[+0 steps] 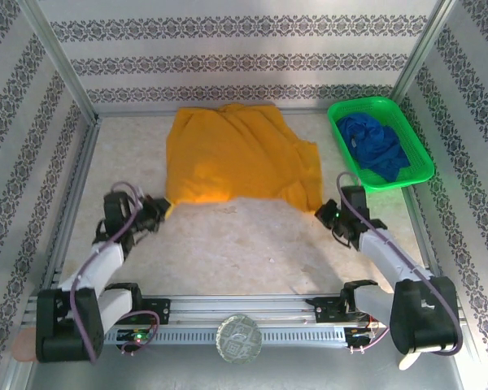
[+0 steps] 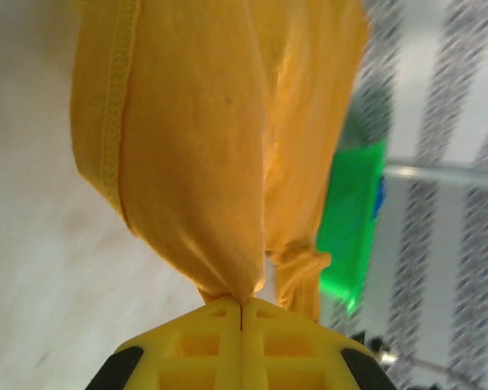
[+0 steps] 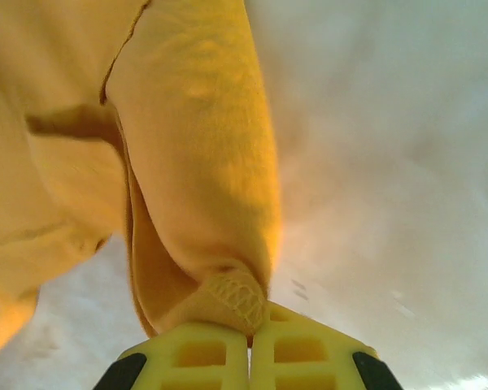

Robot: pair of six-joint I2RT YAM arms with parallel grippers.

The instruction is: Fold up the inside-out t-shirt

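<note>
The left end effector point(image 1: 164, 206) is over the left side of the tabletop point(image 1: 244, 244), and its two yellow fingers are pressed together on the near left corner of the inside-out t-shirt point(image 1: 236, 158). In the left wrist view the left end effector point(image 2: 241, 305) pinches a small point of cloth, and a stitched hem runs up the side of the shirt point(image 2: 203, 162). The shirt lies spread in the middle of the tabletop, closer to the far edge, with bumps and wrinkles in it. It looks soft and light, so it will likely bend, sag and bunch up and not keep its shape. It is probably not slippery and will not break. The corners and hems look like the best places to hold it. The right end effector point(image 1: 325, 213) is clamped on the near right corner, and the right wrist view shows the right end effector point(image 3: 250, 329) biting a rolled bit of hem on the shirt point(image 3: 195, 146). The near half of the tabletop is bare, so there is room to pull or lift the cloth there. In the far right corner sits a green basket point(image 1: 372, 101) with a dark blue garment point(image 1: 378, 146) in it, just beside the shirt, so moves on that side need care. Walls stand close along the left, far and right edges.
</note>
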